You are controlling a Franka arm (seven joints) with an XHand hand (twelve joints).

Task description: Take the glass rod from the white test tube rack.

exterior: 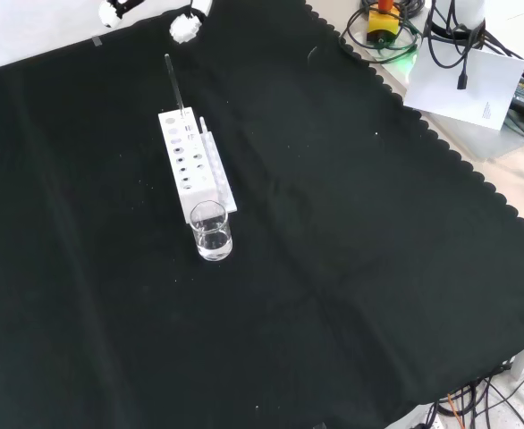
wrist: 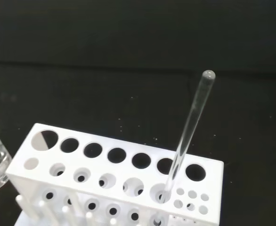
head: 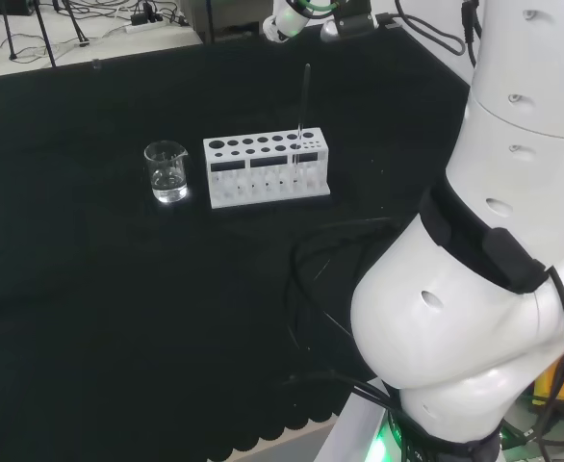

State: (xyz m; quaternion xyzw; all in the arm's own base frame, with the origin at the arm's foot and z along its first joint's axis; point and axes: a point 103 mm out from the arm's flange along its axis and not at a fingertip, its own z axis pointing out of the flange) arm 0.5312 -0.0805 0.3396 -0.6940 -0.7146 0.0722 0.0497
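Observation:
The white test tube rack [head: 266, 171] stands on the black cloth, and also shows in the front view [exterior: 190, 165]. A clear glass rod [head: 302, 106] stands upright in a hole near the rack's right end in the head view. In the front view the rod [exterior: 174, 85] rises from the rack's far end. The wrist view looks down on the rod [wrist: 190, 127], whose rounded top is free, and on the rack [wrist: 114, 183]. Parts of the hand [head: 284, 21] hang beyond the rod, apart from it; in the front view the hand [exterior: 186, 25] is at the top edge.
A small glass beaker [head: 166, 171] with a little clear liquid stands at the rack's left end in the head view, nearest the camera in the front view [exterior: 211, 231]. Black cables [head: 320, 279] lie on the cloth near the arm's base. The cloth's scalloped edge [exterior: 441, 143] runs along the right.

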